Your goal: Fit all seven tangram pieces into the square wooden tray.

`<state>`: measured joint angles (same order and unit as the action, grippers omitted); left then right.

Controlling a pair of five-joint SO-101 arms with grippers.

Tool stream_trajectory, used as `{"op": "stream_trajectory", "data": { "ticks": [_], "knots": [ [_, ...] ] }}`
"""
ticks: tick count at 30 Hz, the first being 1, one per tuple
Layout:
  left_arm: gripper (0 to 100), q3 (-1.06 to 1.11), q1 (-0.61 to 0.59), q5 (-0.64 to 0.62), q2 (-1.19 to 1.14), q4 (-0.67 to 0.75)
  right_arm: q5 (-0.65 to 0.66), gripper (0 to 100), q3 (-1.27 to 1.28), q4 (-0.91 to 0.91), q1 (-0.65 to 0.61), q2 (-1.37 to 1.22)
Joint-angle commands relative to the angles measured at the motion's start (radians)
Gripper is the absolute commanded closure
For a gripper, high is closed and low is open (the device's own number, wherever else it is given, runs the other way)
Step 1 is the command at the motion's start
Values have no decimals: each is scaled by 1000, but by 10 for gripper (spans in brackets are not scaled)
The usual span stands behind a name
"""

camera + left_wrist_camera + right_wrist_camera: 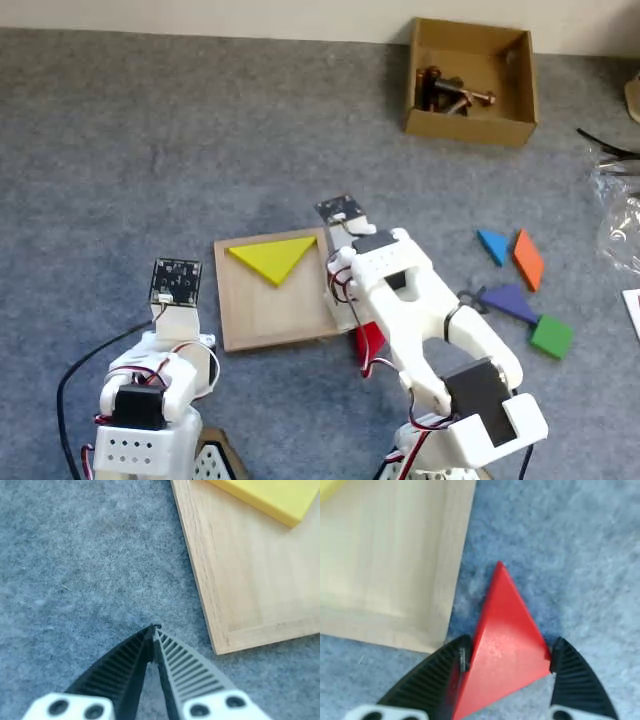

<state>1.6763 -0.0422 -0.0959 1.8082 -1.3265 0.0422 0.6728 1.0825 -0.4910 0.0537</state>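
The square wooden tray (270, 315) lies on grey carpet with a yellow triangle (272, 257) in its far part. My right gripper (510, 647) is shut on a red triangle (502, 630), held just off the tray's near right corner (427, 635); the red triangle (368, 343) peeks out from under the right arm (410, 300). My left gripper (154, 629) is shut and empty, low over the carpet beside the tray's near left corner (225, 640). A blue triangle (492, 245), orange parallelogram (528, 259), purple triangle (510, 300) and green square (551, 336) lie to the right.
A cardboard box (470, 120) with metal parts stands at the back right. A clear plastic bag (620, 225) and other items crowd the right edge. Open carpet stretches left of and behind the tray.
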Motion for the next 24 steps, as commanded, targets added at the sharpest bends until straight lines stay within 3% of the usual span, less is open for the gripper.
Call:
{"op": "stream_trajectory", "data": {
  "ticks": [1,9,13,24],
  "knots": [
    [995,19,15,-8,7,2,-57,756,-39,12,1,15],
    [995,19,15,-8,7,2,-167,651,-48,33,1,16],
    [995,19,15,-8,7,2,-175,649,-51,107,-4,18],
    [995,19,15,-8,7,2,-175,649,-38,59,-53,8]
  ]
}}
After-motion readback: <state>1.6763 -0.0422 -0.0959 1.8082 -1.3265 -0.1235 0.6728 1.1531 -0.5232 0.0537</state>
